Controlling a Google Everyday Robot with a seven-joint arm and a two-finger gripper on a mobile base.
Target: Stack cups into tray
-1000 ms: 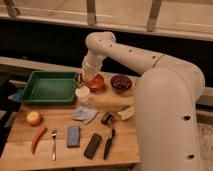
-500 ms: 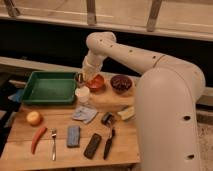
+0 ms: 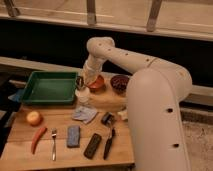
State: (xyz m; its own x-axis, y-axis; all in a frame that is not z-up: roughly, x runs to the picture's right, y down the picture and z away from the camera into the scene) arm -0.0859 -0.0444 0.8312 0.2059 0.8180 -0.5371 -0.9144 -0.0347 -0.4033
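Camera view — tool (image 3: 80, 83) just above white cup (image 3: 83, 95), beside green tray (image 3: 48, 88)

The large shallow rectangular green plastic tray (image 3: 49, 89), with a raised sloping rim, lies flat at the back left corner of the tabletop, its long side along the back edge. The white cylindrical paper-like cup (image 3: 83, 95) stands upright on the tabletop just outside the tray's right rim, near the back edge. The hand (image 3: 79, 82) hangs directly over the cup's mouth, hiding the inside of the cup.
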